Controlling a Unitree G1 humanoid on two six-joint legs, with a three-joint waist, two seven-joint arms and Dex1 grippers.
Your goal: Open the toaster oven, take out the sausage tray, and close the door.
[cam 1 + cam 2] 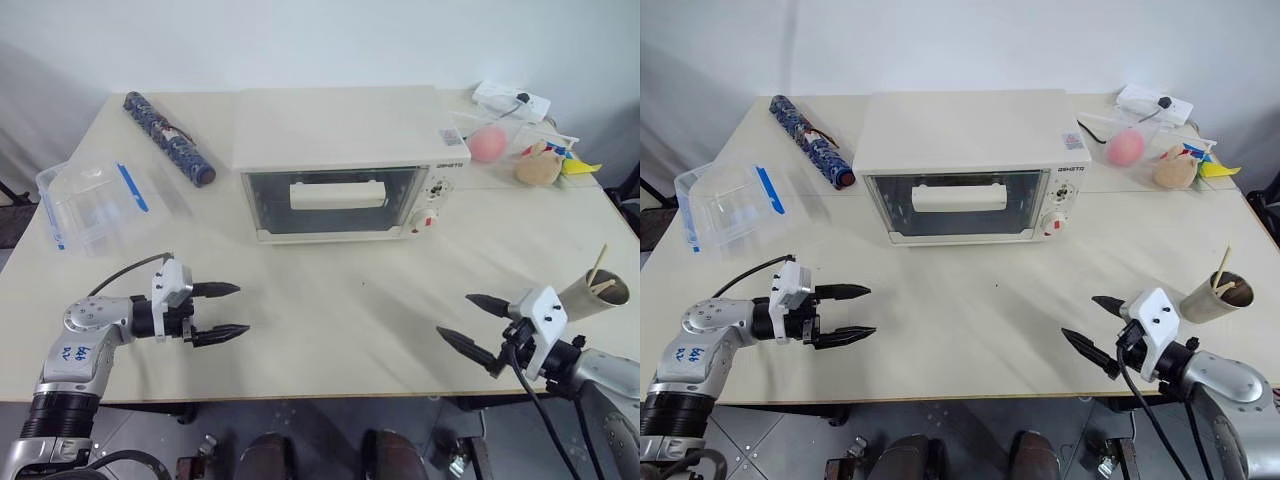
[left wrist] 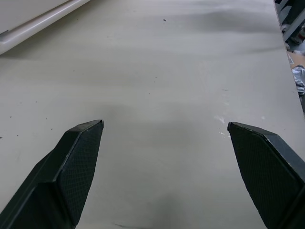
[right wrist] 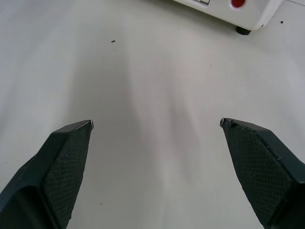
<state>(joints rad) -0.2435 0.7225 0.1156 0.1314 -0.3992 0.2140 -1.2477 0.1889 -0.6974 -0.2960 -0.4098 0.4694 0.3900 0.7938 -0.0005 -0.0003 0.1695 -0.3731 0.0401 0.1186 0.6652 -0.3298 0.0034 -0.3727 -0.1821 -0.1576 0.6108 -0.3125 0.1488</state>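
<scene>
Your left gripper (image 1: 230,312) and right gripper (image 1: 462,320) both stand wide apart, holding nothing, above the table (image 1: 350,310). The toaster oven (image 1: 345,165) sits ahead, its door (image 1: 335,200) shut.

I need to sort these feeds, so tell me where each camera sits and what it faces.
Head pair: on the head, facing forward and down at the toaster oven on the table; left claw and right claw open.
Left wrist: along its own fingers, over bare table and the oven's bottom edge.
Right wrist: along its fingers, toward the oven's red dial.
All share oven and table.
</scene>
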